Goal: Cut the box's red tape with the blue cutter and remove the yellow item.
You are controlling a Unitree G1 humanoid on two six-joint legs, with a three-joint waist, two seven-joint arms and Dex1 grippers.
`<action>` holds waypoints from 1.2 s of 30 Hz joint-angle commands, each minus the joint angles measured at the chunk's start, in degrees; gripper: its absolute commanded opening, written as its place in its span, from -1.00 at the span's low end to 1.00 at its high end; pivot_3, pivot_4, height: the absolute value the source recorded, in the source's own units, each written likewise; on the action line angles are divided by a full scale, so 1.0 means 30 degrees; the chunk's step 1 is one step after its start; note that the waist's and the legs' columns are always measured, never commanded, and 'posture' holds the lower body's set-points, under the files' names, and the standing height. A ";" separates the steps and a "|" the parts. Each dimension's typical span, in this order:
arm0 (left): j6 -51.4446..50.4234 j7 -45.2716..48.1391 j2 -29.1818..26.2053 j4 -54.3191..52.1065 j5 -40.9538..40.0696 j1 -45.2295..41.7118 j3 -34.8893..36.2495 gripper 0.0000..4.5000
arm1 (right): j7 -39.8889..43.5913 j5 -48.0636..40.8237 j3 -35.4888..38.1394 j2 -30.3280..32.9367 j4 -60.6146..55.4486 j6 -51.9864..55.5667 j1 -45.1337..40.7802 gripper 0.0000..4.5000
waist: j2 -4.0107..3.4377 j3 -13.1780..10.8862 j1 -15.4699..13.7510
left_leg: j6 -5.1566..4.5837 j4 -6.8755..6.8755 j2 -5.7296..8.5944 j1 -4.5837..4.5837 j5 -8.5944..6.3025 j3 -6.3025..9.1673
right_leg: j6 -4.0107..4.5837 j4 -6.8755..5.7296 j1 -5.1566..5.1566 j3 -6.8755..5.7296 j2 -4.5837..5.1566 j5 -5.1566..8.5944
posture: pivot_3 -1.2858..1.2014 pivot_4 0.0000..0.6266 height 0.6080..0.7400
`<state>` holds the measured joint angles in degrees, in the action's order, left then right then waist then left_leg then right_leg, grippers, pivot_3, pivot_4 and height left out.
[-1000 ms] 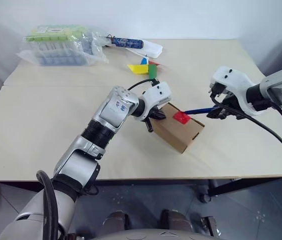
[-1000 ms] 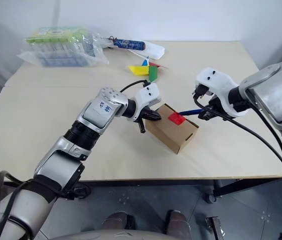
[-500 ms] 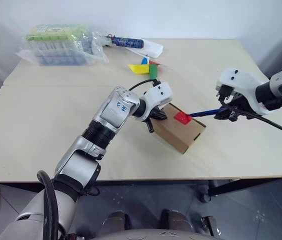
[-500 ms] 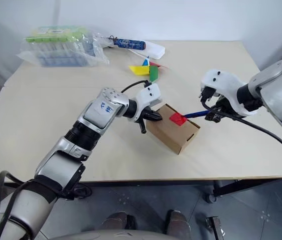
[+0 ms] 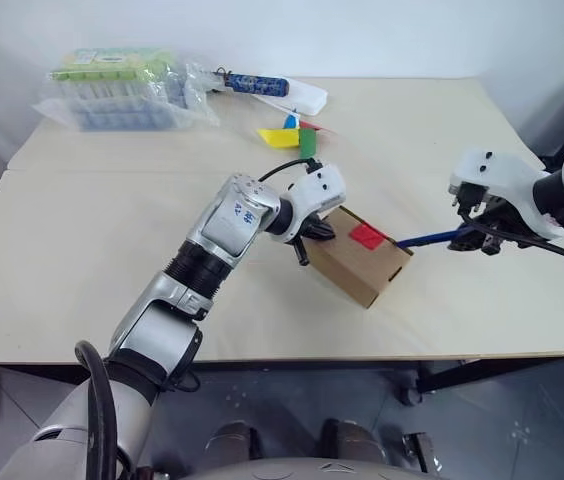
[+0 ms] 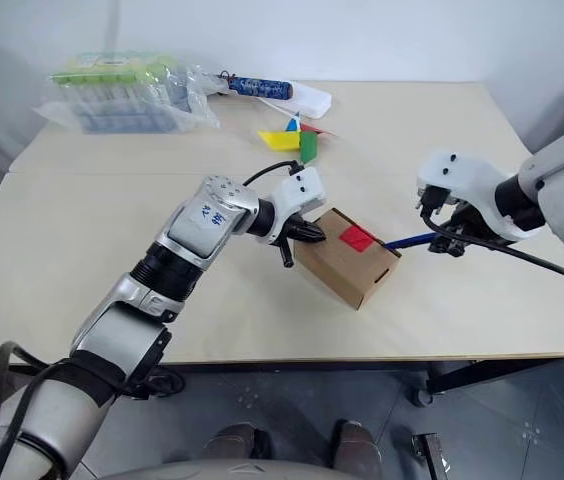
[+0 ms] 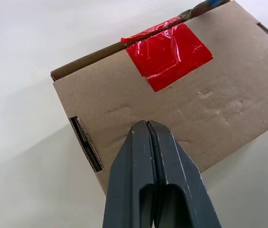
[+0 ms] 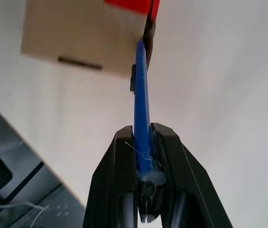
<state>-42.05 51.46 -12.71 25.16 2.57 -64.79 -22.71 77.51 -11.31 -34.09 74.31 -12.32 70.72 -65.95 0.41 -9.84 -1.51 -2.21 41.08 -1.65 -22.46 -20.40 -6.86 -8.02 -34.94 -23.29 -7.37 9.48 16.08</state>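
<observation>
Landmark = the box (image 5: 359, 256), sitting on the tabletop (image 5: 92, 250) near its front edge. Far back-left of the box: clear plastic pack (image 5: 117, 90) with a green label, then a dark-blue patterned tube (image 5: 252, 83) on white paper; a paper pinwheel (image 5: 292, 135) lies behind the box, well apart. Left claw (image 5: 307, 240) has its fingers pressed together, nothing in them, tip resting against the box's left end on the top face, which looks like bracing. Red tape (image 7: 168, 54) sits on the box top at its back edge, spanning the flap seam; in the left wrist view the seam along that edge gapes slightly and the tape's back edge looks lifted. Right of the box: blue cutter (image 5: 429, 240) clamped in the right claw (image 5: 482, 236), tip at the box's right top edge, just right of the tape, handle angled away toward the tabletop's right side. Yellow item isn't visible, presumably inside the shut box. My read: cut pass is at the end of its stroke or resetting. To do it well: keep the left claw pressing down so the box can't slide, run the tip along the seam, not across cardboard, keep it shallow to spare the contents, and check the tape is fully parted before trying the flap.
</observation>
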 commanded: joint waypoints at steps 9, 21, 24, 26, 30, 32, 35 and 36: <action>-0.0761 -0.0394 0.0104 0.1530 0.0863 0.0941 -0.1031 -1.00 | 0.1880 -0.0585 0.2134 0.1421 -0.0830 0.0054 0.0303 -0.93 | -0.0002 0.0000 -0.0027 | 0.0008 0.0000 0.0001 0.0001 -0.0004 0.0005 | 0.0000 0.0029 0.0000 -0.0002 0.0008 0.0000 | 0.03 -0.52 1.00; -0.0222 -0.0019 -0.0179 0.1542 0.0965 0.1050 -0.1281 -1.00 | -0.1609 -0.3720 1.4252 0.2185 -0.0316 0.0610 0.5817 -0.93 | -0.0007 0.0003 0.0036 | 0.0023 -0.0007 -0.0021 0.0065 -0.0017 0.0008 | -0.0005 0.0093 0.0078 -0.0012 0.0025 -0.0004 | 0.03 -0.52 1.00; -0.0067 0.0052 -0.0078 0.1633 0.0944 0.0957 -0.1354 -1.00 | -0.3987 -0.3122 1.7007 0.0551 -0.1180 0.0306 0.8842 -0.93 | 0.0001 0.0013 -0.0002 | 0.0028 -0.0010 -0.0018 0.0071 -0.0019 0.0013 | -0.0004 0.0092 0.0089 -0.0018 0.0038 -0.0004 | 0.03 -0.52 1.00; 0.0079 0.0116 0.0012 0.1703 0.0958 0.0879 -0.1455 -1.00 | -0.5610 -0.2541 1.8878 -0.1099 -0.2095 -0.0107 1.1793 -0.93 | -0.0006 0.0020 -0.0053 | 0.0030 -0.0012 -0.0013 0.0067 -0.0017 0.0033 | -0.0007 0.0065 0.0114 -0.0054 0.0037 -0.0006 | 0.03 -0.52 1.00; 0.0260 0.0182 0.0222 0.1906 0.0927 0.0656 -0.1493 -1.00 | -0.9425 -0.1330 2.1202 -0.6023 -0.3068 -0.2823 1.6931 -0.93 | -0.0017 0.0018 -0.0108 | 0.0026 -0.0009 -0.0004 0.0076 -0.0008 0.0074 | -0.0018 0.0068 0.0194 -0.0116 0.0011 -0.0012 | 0.03 -0.52 1.00; 0.0335 0.0168 0.0271 0.1976 0.0948 0.0623 -0.1494 -1.00 | -1.1147 -0.0756 2.1500 -0.8082 -0.2879 -0.4866 1.8297 -0.93 | -0.0053 0.0033 -0.0104 | 0.0010 -0.0011 0.0016 0.0079 0.0003 0.0058 | -0.0031 0.0077 0.0199 -0.0103 0.0004 -0.0018 | 0.03 -0.52 1.00; 0.0237 0.0156 0.0342 0.1898 0.0922 0.0630 -0.1481 -1.00 | -1.3227 -0.0487 2.1423 -1.1108 -0.1646 -0.7519 1.9458 -0.93 | -0.0115 0.0063 -0.0008 | 0.0003 -0.0021 0.0023 0.0120 0.0007 0.0038 | -0.0040 0.0084 0.0226 -0.0084 -0.0010 -0.0021 | 0.03 -0.52 1.00; 0.0213 0.0158 0.0355 0.1882 0.0928 0.0635 -0.1475 -1.00 | -1.3519 -0.0533 2.1388 -1.1535 -0.1433 -0.7889 1.9592 -0.93 | -0.0125 0.0068 -0.0001 | 0.0003 -0.0021 0.0023 0.0130 0.0007 0.0037 | -0.0041 0.0086 0.0235 -0.0080 -0.0017 -0.0021 | 0.03 -0.52 1.00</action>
<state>-39.72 51.83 -12.24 27.48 3.06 -65.28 -23.40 39.37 -13.16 27.98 40.16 -16.55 50.77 -7.23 0.04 -9.63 -1.51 -2.20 41.02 -1.60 -22.07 -20.36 -6.73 -8.14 -34.69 -22.59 -7.60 9.42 16.02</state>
